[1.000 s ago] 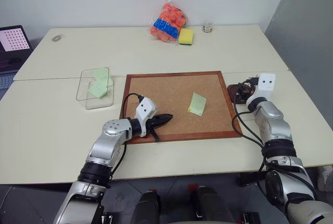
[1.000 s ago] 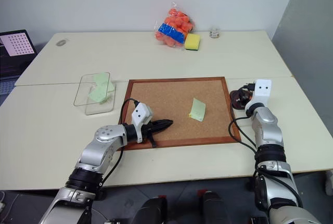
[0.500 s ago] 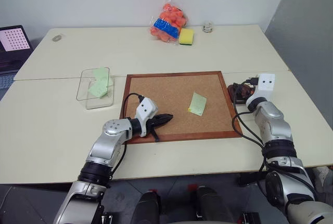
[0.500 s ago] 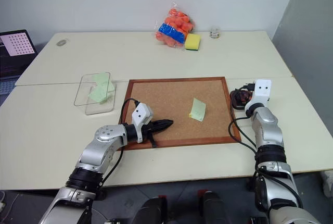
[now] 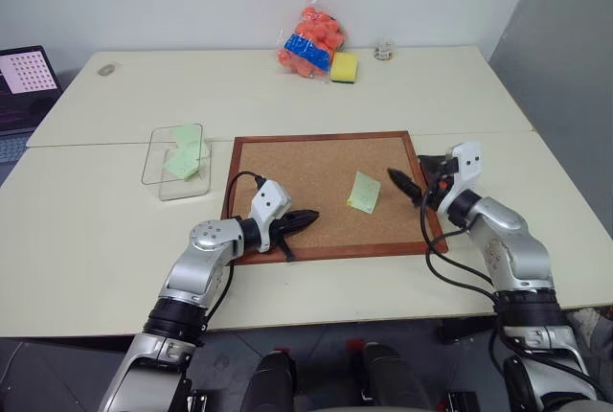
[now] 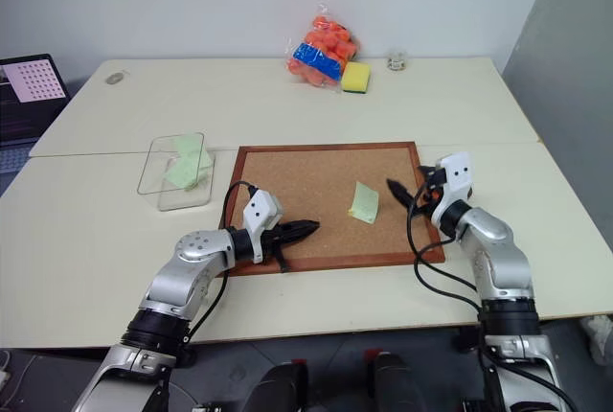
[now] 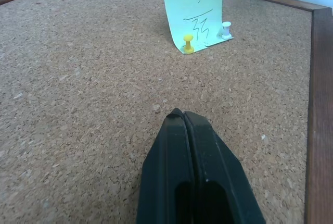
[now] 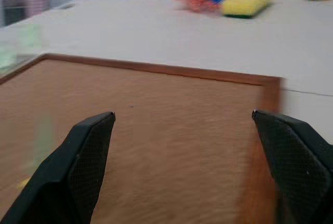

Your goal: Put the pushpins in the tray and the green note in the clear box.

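On the cream table (image 5: 115,240), left gripper (image 5: 308,214) jaws clenched, right gripper (image 5: 419,177) jaws released.

Left hand (image 5: 308,214) closed, fingers pressed together, forearm low — right hand (image 5: 414,180) wide agape, elbow bent.
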